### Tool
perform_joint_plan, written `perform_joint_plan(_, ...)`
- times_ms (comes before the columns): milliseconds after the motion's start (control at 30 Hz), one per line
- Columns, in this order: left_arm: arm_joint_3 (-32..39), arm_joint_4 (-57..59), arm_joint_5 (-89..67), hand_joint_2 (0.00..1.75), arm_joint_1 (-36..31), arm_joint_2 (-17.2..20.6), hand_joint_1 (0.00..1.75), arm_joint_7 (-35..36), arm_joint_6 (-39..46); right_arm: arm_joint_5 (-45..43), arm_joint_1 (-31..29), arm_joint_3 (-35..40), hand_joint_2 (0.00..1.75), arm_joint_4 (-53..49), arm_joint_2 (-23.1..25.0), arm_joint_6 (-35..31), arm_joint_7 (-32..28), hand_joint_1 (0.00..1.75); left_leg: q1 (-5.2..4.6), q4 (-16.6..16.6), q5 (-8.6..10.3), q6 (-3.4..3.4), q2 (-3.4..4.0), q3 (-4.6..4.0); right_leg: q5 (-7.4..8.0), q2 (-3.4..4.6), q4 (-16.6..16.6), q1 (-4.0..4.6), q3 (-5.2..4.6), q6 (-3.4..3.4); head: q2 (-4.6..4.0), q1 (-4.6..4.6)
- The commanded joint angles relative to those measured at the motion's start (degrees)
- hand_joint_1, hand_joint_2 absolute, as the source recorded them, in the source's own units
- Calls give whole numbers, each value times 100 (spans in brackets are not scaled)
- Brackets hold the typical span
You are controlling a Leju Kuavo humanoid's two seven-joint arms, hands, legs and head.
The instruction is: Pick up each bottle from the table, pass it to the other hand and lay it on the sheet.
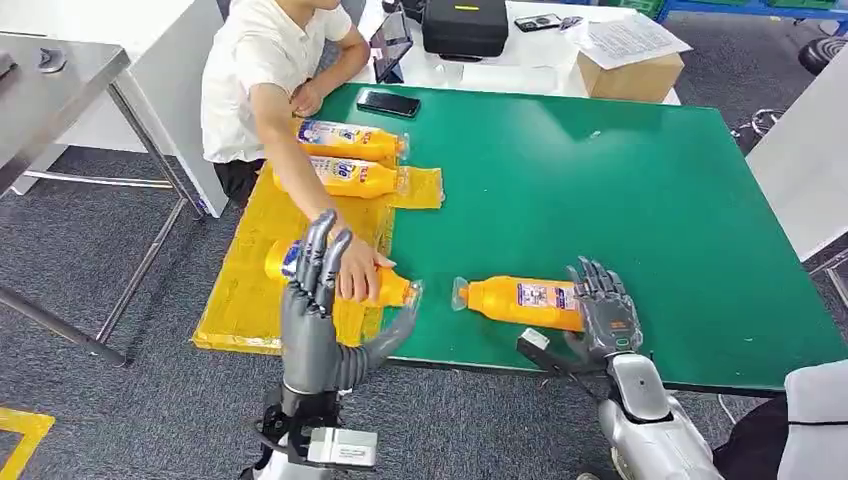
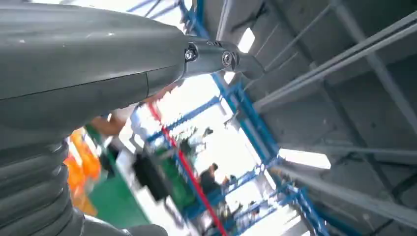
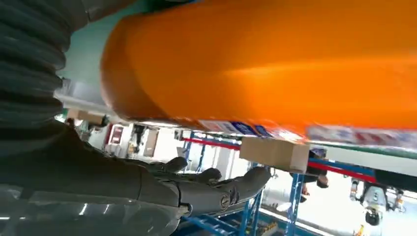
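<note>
A humanoid robot looks down on a green table point(image 1: 620, 190) with a yellow sheet point(image 1: 245, 290) draped over its left edge. Three orange bottles already lie on the sheet: two side by side at the far end point(image 1: 345, 140) point(image 1: 350, 178) and a third point(image 1: 385, 287) nearer the robot, which a seated person's hand point(image 1: 355, 270) is touching (whether steadying or shifting it cannot be told). One more orange bottle point(image 1: 520, 300) lies on its side on the bare green surface, cap pointing toward the sheet. The robot's right hand point(image 1: 603, 305) sits at this bottle's base end, fingers spread over and beside it; in the right wrist view the bottle's orange body fills the frame right against the hand, but a firm grip cannot be confirmed. The left hand point(image 1: 315, 315) is raised upright near the sheet's edge, fingers apart and thumb out, holding nothing. Judging from this layout, most of the job looks done, with the last bottle to be lifted, passed across to the waiting left hand and laid down. A phone point(image 1: 388, 102) rests at the table's far edge.
</note>
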Motion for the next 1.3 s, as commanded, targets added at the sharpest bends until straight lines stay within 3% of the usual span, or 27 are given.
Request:
perform_joint_plan(33,-420,744,199,175,-308,346,0,171,-91,-254,-318,95,175,1171,-1,486,-169,0,4,-16,2,-11,-4,29,2,1,-16,4,29,-12,0,2)
perform_joint_plan(100,-398,772,208,175,-299,357,0,180,-88,-256,-339,125,175,1338,-15,772,-31,0,4,-14,6,-3,-9,28,1,-5,-15,4,30,-9,0,0)
perform_joint_plan(300,-398,767,207,175,-293,360,0,180,-87,-252,-348,128,175,1341,-35,784,-18,0,7,-16,3,-11,-2,64,8,12,-20,7,48,-13,0,0)
perform_joint_plan(433,-398,767,207,175,-293,360,0,180,-87,-252,-348,128,175,1341,-35,784,-18,0,8,-12,-5,-7,-4,76,-13,12,-22,8,10,-20,0,2)
perform_joint_plan(533,-390,758,214,175,-260,363,0,207,-83,-381,-366,100,175,1398,-94,1193,131,0,5,-11,-5,1,1,84,-8,16,-18,5,20,-23,0,2)
perform_joint_plan(567,-375,768,218,175,-246,364,0,225,-74,-497,-349,25,175,1420,-111,1373,211,31,7,-18,-1,-4,-5,84,-5,11,-25,8,21,-27,0,2)
perform_joint_plan(600,-372,773,218,175,-242,369,0,226,-74,-523,-330,11,175,1430,-146,1440,223,166,6,-15,-3,-2,-2,93,0,13,-23,6,29,-15,0,0)
perform_joint_plan(633,-371,774,218,175,-241,371,0,226,-75,-578,-300,-24,175,1408,-166,1489,237,175,6,-12,-5,1,0,100,-1,13,-21,6,35,-11,0,0)
perform_joint_plan(700,-362,776,218,175,-262,389,0,226,-75,-805,-212,-148,175,1409,-198,1582,56,175,6,-11,-3,1,-6,103,-2,7,-24,6,40,-12,0,2)
perform_joint_plan(767,-370,800,227,175,-304,411,0,226,-94,-1296,-62,-329,175,1365,-207,1796,-492,175,5,-13,-2,2,-16,104,-8,2,-27,5,44,-20,0,2)
perform_joint_plan(867,-431,902,452,175,-399,437,0,61,-245,-2824,369,-865,175,1162,-112,2600,-1920,175,8,-16,0,3,-31,108,-11,-11,-34,7,55,-20,0,0)
perform_joint_plan(967,-439,895,576,175,-405,422,0,21,-305,-3268,673,-837,175,958,-89,2760,-2133,175,15,-29,0,-3,-41,123,-6,-20,-50,15,73,-16,0,2)
perform_joint_plan(1133,-356,856,900,175,-397,373,0,-83,-439,-4092,1029,-801,175,333,-88,3181,-2491,175,22,-18,-43,-13,6,170,-11,22,-42,23,100,-16,0,2)
perform_joint_plan(1200,-256,840,1139,175,-377,314,0,-84,-532,-4238,1161,-789,175,-73,-51,3115,-2580,175,24,-4,-73,-12,41,205,-31,48,-30,24,123,-23,0,2)
perform_joint_plan(1300,-191,910,1230,175,-363,267,0,-93,-543,-4310,1263,-745,175,-514,22,3067,-2613,175,29,-13,-66,-19,36,193,-29,47,-36,31,113,-29,0,4)
